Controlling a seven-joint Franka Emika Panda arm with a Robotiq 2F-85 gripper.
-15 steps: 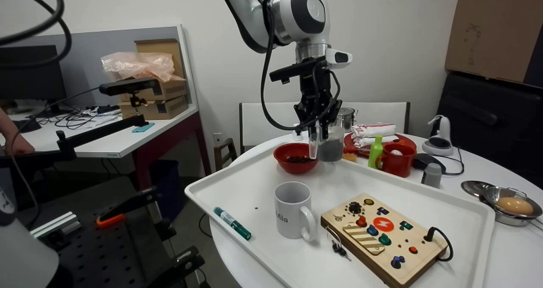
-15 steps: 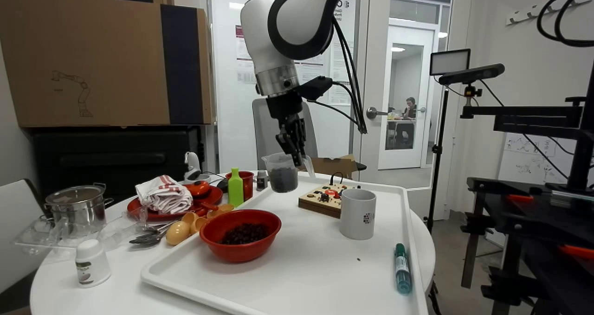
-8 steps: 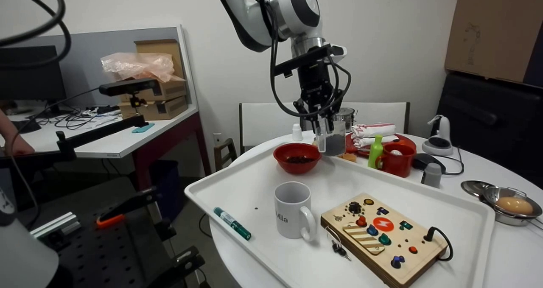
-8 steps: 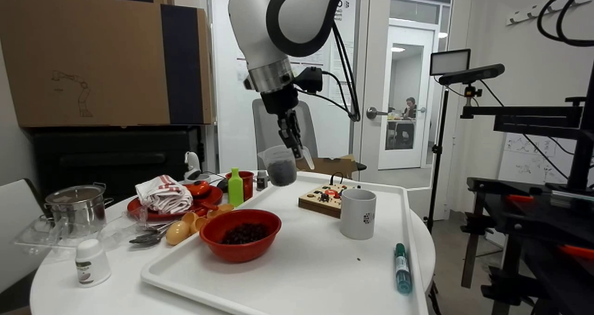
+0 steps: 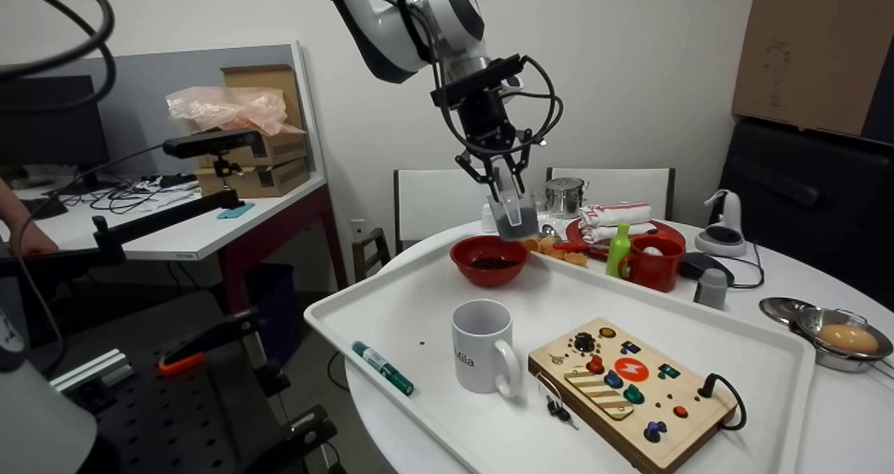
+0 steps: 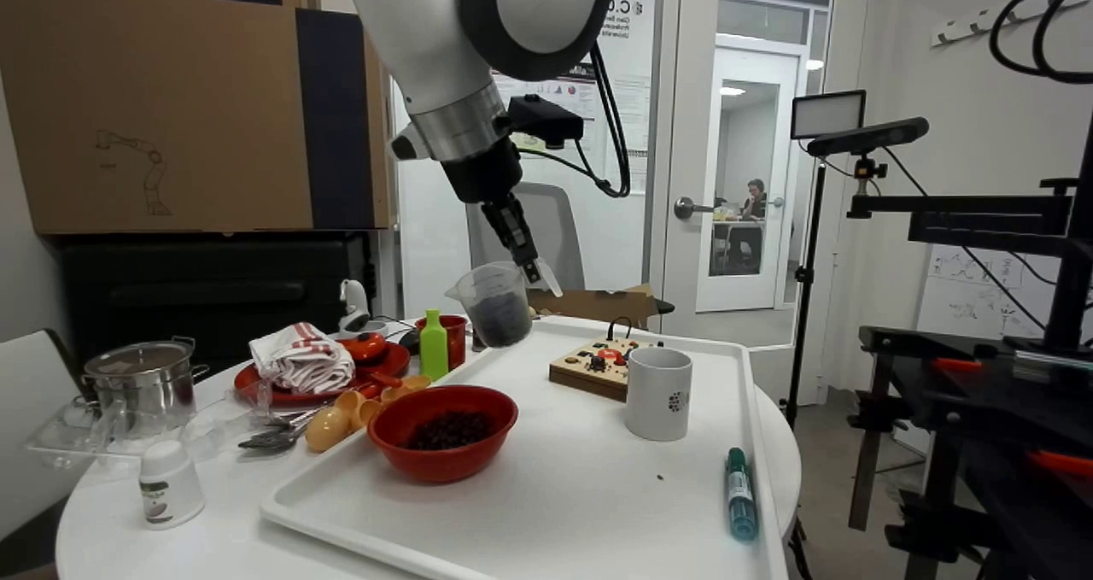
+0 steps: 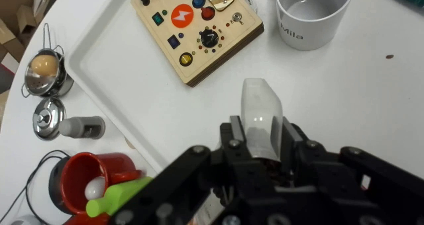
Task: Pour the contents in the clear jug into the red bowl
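The clear jug [image 5: 525,227] with dark grey contents hangs from my gripper [image 5: 508,193], held by its handle. In an exterior view the jug [image 6: 502,317] is tilted, its spout side toward the red bowl, its contents still inside. The gripper [image 6: 533,274] is above the tray, its fingers on both sides of the handle. In the wrist view the handle [image 7: 261,105] stands between the pads of my gripper [image 7: 264,129]; the jug's body is mostly hidden. The red bowl [image 5: 489,277] stands on the tray, below and beside the jug. In an exterior view the bowl [image 6: 440,467] holds dark pieces.
On the white tray [image 5: 412,310] stand a white mug [image 5: 478,355], a wooden button box [image 5: 580,369] and a green marker [image 5: 383,367]. Behind the tray's edge are a green bottle [image 5: 619,250], a red mug [image 5: 660,264], orange pieces and a red plate with a towel [image 5: 614,214].
My gripper has carried the jug toward the red bowl and slightly up, leftward in both exterior views. The arm leans over more and the jug is more tilted. The bowl has not moved.
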